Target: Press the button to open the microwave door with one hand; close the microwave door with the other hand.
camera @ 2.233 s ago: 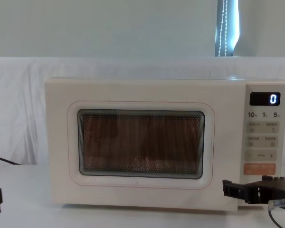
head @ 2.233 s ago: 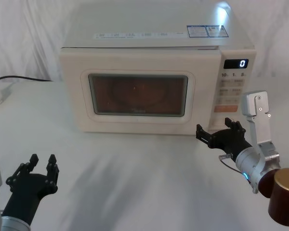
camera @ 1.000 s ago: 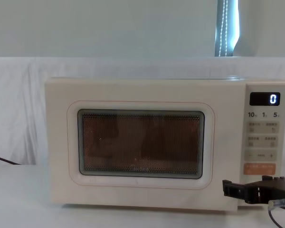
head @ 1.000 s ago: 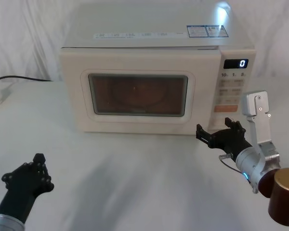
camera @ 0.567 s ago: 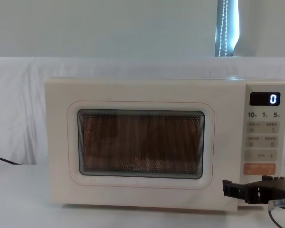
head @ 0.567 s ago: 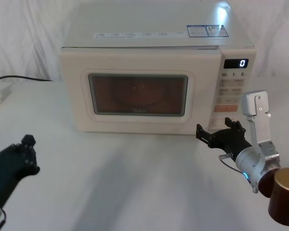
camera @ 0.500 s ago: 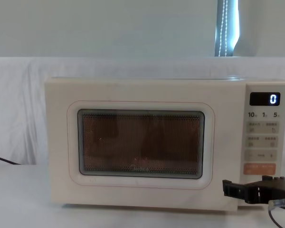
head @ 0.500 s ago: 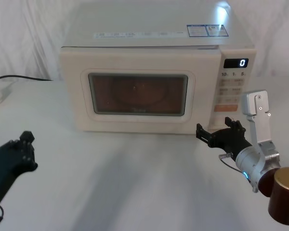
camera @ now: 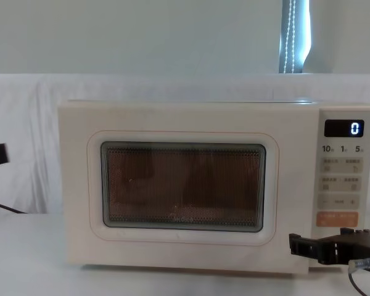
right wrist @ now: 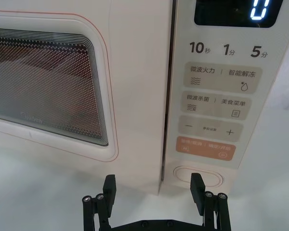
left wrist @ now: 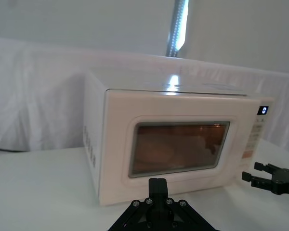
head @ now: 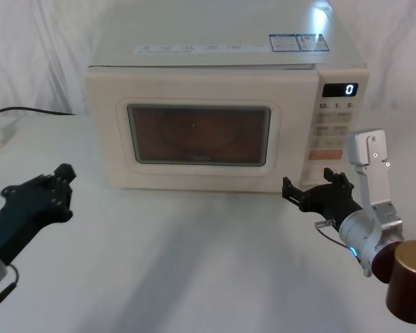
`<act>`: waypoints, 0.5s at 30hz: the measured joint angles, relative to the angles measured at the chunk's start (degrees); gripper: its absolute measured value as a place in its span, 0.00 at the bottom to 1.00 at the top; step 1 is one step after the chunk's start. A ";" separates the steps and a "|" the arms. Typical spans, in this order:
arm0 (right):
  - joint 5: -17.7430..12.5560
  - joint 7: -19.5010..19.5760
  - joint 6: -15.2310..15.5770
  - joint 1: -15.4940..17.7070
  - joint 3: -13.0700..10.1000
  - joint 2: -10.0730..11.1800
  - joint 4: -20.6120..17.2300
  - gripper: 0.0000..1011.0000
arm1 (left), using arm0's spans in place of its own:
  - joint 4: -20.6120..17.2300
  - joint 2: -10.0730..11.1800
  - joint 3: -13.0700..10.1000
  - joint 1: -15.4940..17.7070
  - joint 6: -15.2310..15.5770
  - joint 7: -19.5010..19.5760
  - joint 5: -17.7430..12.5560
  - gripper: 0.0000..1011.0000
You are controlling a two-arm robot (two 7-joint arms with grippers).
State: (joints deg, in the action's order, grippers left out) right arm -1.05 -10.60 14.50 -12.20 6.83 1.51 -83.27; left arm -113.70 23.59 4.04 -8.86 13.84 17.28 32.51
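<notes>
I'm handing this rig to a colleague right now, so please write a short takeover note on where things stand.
Right gripper: open, hovering just in front of the control panel's lower edge, one finger before the button, not pressing it.
Left gripper: shut, raised off the table to the left of the microwave, pointing toward it, touching nothing.
Microwave door: slightly ajar; the display reads 0.
Done: both arms are in position.
Left: push the door shut with the left gripper.
</notes>
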 joint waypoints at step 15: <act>0.00 0.00 0.00 0.00 -0.01 0.00 0.00 0.99 | 7.34 -0.19 -11.67 12.40 0.50 -1.28 -2.94 0.00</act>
State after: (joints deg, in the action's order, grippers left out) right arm -1.05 -10.60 14.50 -12.20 6.83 1.51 -83.26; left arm -106.37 23.40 -7.63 3.54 14.34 16.01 29.57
